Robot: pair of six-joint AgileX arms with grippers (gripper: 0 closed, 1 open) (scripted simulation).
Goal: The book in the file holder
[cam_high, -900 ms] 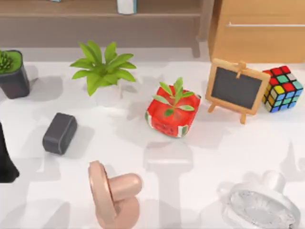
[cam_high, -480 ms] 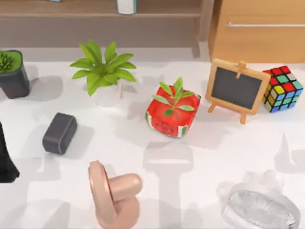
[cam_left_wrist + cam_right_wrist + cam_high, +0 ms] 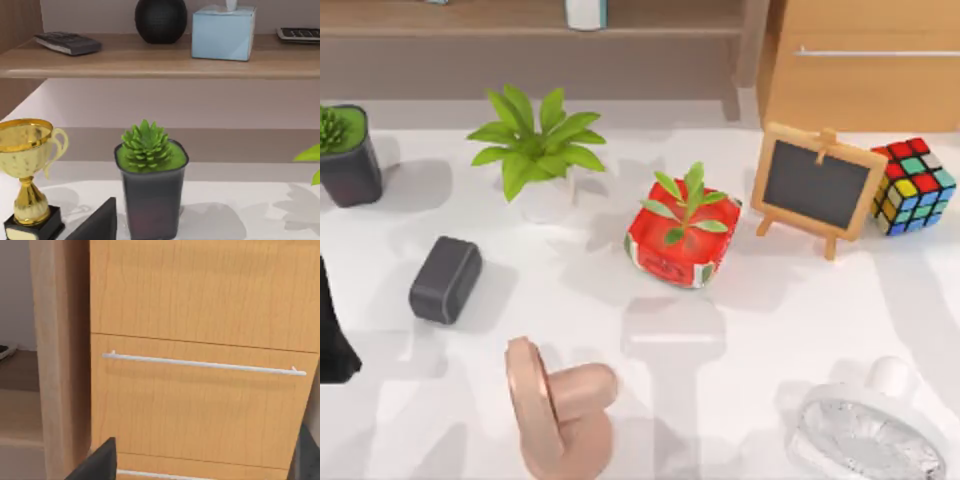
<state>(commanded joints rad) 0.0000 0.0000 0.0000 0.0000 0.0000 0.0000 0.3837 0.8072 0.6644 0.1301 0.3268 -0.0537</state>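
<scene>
Right gripper (image 3: 202, 462) faces the wooden cabinet (image 3: 200, 390), jaws spread wide and empty; left gripper (image 3: 100, 225) faces the succulent pot (image 3: 150, 200), jaws' state I cannot tell. Where the book lies I cannot tell, so a blind reach risks toppling the pot or the trophy (image 3: 27, 175)

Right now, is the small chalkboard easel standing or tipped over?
Standing. In the top view the chalkboard easel rests on its wooden legs, board facing forward, beside the colour cube.

I saw a red watermelon-patterned pot (image 3: 678, 243), a dark grey box (image 3: 444, 279), a multicoloured cube (image 3: 912, 186), a wood-framed black chalkboard (image 3: 817, 187), and a gold trophy (image 3: 28, 170) on the white table, and a pale blue tissue box (image 3: 222, 32) on the shelf.
</scene>
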